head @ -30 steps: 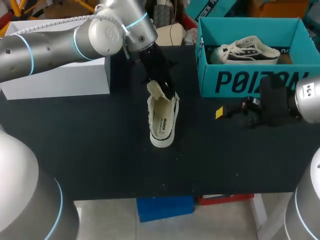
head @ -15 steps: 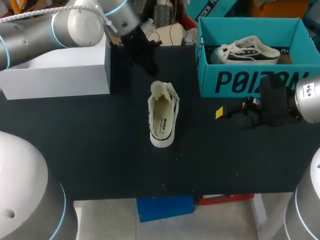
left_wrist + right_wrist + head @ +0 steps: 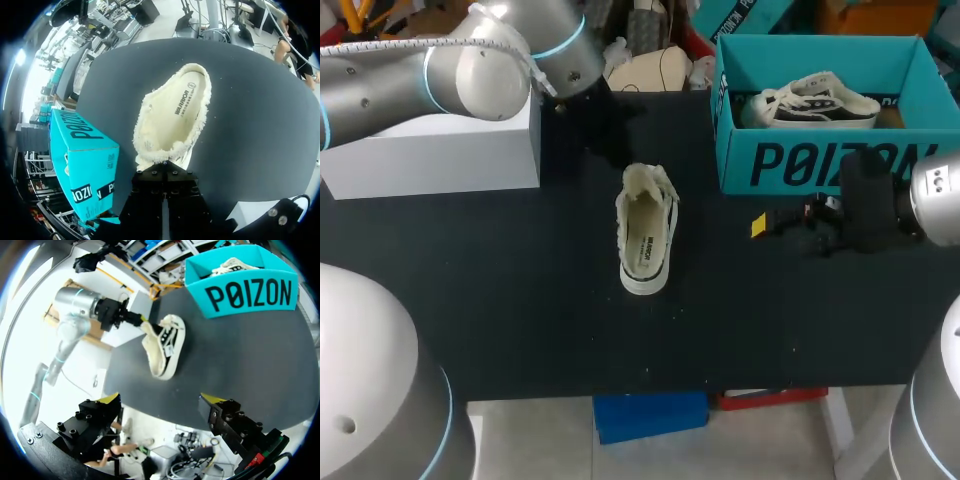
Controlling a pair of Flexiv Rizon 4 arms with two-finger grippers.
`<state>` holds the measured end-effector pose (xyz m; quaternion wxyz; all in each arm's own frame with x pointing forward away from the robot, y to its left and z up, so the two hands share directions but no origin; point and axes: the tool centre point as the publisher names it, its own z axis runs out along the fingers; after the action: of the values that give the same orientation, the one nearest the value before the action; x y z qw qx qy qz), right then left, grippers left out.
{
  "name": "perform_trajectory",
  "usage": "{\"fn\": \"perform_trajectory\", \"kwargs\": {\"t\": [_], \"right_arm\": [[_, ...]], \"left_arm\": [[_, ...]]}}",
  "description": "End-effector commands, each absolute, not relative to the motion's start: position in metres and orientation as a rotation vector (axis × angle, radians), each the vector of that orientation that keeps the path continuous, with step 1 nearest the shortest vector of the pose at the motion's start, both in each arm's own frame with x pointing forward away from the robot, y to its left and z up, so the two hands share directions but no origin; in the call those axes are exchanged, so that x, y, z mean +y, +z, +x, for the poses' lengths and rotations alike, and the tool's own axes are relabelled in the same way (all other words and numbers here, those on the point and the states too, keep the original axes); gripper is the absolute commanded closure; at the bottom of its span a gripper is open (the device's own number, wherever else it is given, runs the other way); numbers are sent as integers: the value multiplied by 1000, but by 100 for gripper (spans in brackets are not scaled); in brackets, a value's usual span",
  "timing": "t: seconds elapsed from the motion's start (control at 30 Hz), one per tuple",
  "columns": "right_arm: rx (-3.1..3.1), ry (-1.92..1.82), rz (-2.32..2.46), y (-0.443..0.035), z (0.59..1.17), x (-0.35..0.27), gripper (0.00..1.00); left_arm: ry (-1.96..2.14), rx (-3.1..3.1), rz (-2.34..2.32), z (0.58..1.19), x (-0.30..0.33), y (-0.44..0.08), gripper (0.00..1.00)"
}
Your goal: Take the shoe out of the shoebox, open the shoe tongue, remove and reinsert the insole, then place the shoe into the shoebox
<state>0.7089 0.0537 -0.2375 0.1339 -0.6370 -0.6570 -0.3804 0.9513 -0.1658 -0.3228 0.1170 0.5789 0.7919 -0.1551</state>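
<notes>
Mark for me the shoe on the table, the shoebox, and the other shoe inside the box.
Shoe on the table [image 3: 646, 240]: head view, on its insole.
Shoebox [image 3: 735, 168]: head view, on its front wall.
Shoe in the box [image 3: 815, 100]: head view, on its upper.

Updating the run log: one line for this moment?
shoe: on table, insole inside | left claw: shut, empty, near shoe | right claw: open, empty | box: holds another shoe
</notes>
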Motion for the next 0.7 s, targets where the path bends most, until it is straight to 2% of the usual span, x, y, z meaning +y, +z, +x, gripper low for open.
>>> {"fn": "perform_trajectory", "kwargs": {"t": [0.03, 0.7], "right_arm": [[-1905, -1101, -1849, -237, 709, 54, 0], [-1905, -1101, -1849, -237, 709, 54, 0]], "left_arm": [[-472, 2313, 1700, 950, -168, -326, 100], [-636, 2354, 1750, 916, -188, -354, 100]]}}
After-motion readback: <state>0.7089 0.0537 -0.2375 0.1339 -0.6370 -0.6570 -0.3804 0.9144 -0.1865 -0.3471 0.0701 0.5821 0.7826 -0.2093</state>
